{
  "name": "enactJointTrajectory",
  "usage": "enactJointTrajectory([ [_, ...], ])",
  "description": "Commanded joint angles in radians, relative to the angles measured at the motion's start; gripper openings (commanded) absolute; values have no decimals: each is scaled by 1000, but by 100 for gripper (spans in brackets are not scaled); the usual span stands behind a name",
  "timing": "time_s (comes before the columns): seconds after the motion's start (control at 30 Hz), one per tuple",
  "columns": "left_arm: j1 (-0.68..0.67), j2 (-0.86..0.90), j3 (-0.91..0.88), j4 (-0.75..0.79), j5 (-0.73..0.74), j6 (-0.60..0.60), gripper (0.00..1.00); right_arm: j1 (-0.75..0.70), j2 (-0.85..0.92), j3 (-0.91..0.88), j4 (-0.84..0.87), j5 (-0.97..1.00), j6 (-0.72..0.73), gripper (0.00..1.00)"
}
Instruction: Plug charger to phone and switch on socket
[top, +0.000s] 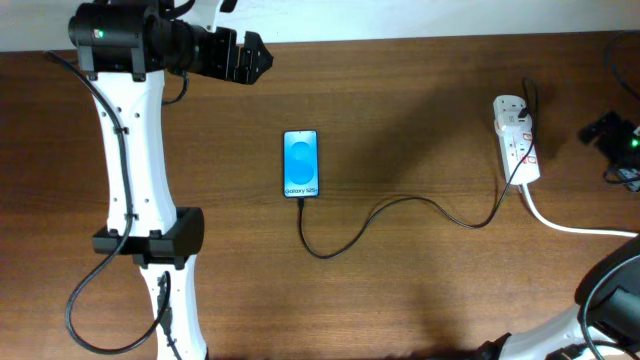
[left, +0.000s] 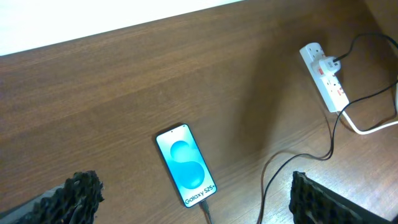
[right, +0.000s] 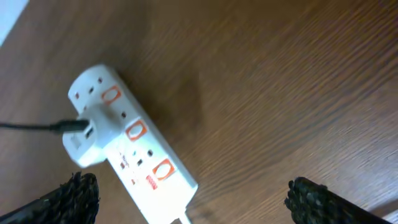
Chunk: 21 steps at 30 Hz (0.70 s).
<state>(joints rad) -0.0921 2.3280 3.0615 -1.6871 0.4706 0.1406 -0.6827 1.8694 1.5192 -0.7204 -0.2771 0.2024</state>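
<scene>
The phone (top: 302, 164) lies flat mid-table with its blue screen lit; it also shows in the left wrist view (left: 185, 165). The thin black charger cable (top: 400, 203) runs from the phone's near end, where its tip (left: 204, 213) sits against the phone, in a loose curl to a white adapter (right: 86, 134) plugged into the socket strip (top: 517, 135). The strip (right: 149, 168) has red switch marks. My left gripper (left: 189, 190) is open and raised behind and to the left of the phone, at the back left in the overhead view (top: 252, 55). My right gripper (right: 193, 198) is open and raised to the right of the strip.
The strip's thick white cord (top: 570, 224) runs off to the right edge. The left arm's white links (top: 135, 190) stretch along the table's left side. A white wall borders the table's far edge (left: 124, 18).
</scene>
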Motion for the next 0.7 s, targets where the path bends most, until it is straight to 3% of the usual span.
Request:
enactJointTrajectory([
  [0.0,3,-13,14,-1,3,2,99,-2,29,10,37,1,16,99],
  [0.23,3,-13,14,-1,3,2,99,1,138,9,80,1,27,99],
  [0.43,3,-13,14,-1,3,2,99,93,252,9,180,-10,37,99],
  [0.67,3,-13,14,-1,3,2,99,130,284,9,200,1,49,99],
])
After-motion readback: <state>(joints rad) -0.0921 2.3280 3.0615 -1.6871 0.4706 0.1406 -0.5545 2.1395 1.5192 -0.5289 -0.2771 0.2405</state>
